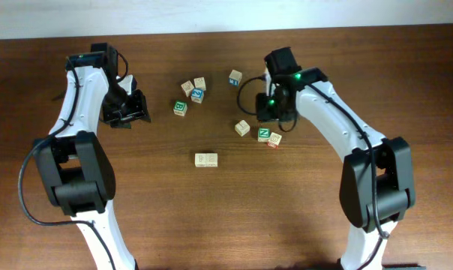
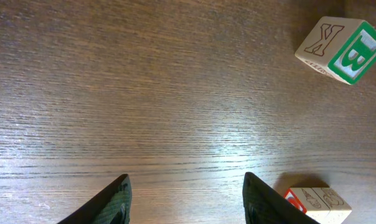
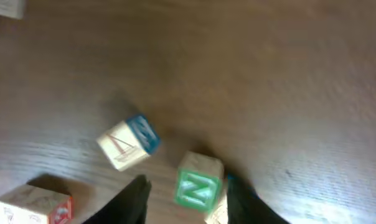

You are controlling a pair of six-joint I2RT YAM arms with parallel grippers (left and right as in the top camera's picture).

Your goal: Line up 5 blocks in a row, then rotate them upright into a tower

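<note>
Green N block (image 3: 197, 183) is sitting loose inside the spread right tool (image 3: 188, 186). Left tool (image 2: 186, 180) is hovering spread and empty; nearby cream block (image 1: 243, 128) is probably awaiting turning.

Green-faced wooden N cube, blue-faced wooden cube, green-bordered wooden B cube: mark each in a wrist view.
Green-faced wooden N cube (image 3: 197, 188), right wrist view, on the N face.
Blue-faced wooden cube (image 3: 144, 132), right wrist view, on the blue face.
Green-bordered wooden B cube (image 2: 357, 54), left wrist view, on the B face.

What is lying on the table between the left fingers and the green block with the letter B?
Nothing. The table is bare between the left fingers and the green B block, as the overhead view shows.
</note>
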